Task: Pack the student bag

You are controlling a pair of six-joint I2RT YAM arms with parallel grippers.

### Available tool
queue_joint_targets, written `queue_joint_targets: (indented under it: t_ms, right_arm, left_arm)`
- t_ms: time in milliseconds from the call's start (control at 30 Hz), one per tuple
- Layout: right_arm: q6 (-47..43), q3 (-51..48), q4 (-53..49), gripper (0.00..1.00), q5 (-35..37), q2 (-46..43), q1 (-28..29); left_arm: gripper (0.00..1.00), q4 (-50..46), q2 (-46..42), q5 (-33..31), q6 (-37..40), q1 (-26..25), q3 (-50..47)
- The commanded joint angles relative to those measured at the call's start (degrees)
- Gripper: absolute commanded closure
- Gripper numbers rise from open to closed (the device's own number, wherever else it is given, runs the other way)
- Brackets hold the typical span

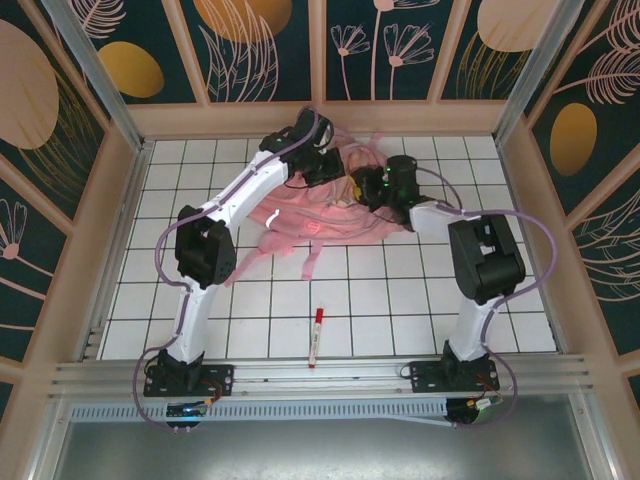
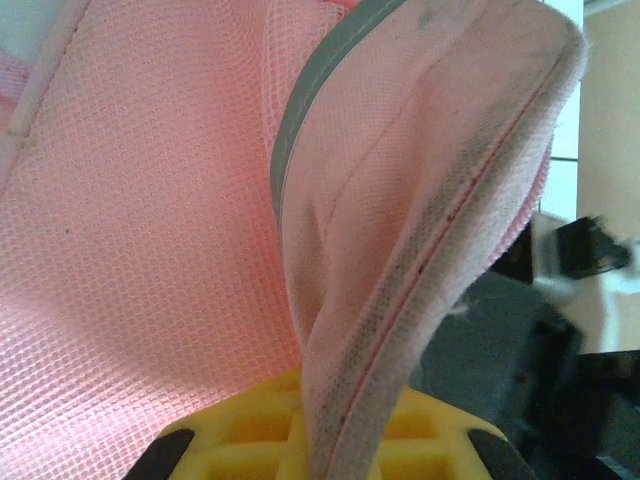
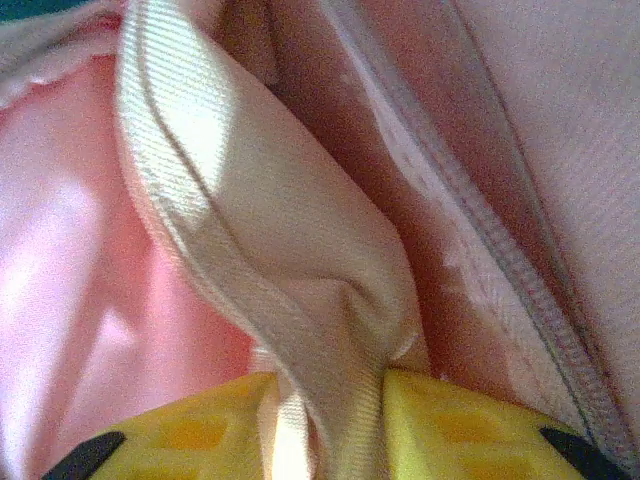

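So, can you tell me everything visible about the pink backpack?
The backpack is light pink fabric. It lies crumpled and low at the far middle of the white gridded table, with a strap trailing toward the near side. Up close it shows pink mesh with a grey strip, a seamed edge, a zipper line and shiny pink lining. The left gripper pinches a mesh fold; the right gripper is partly open around a cream ribbed band.
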Motion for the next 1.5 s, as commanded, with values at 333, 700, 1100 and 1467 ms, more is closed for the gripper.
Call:
queue_joint_targets:
  t_ms: [333,700,1100,1467]
  right_arm:
    - [-34.3,9.5,-38.0,0.61,-15.4,-5.3,-3.7]
    - [-24.5,15.5,-25.1,0.96,-15.9,3.8,3.2]
    - [-1.6,11.0,5.5,1.0,-5.9,14.2,8.3]
    - [-2.0,15.1,8.9,0.96,-16.1,20.9,6.9]
  left_arm:
    - [1.0,5.7,-4.7,7.1,-2.1,0.0,-5.7]
    - [1.0,6.6,-5.4,9.4,-3.0,0.0,-5.4]
    - [1.0,11.3,-7.2,14.8,-6.1,0.0,-3.6]
    - [1.0,16.0,-11.1,15.6,-6.6,0.2,-11.1]
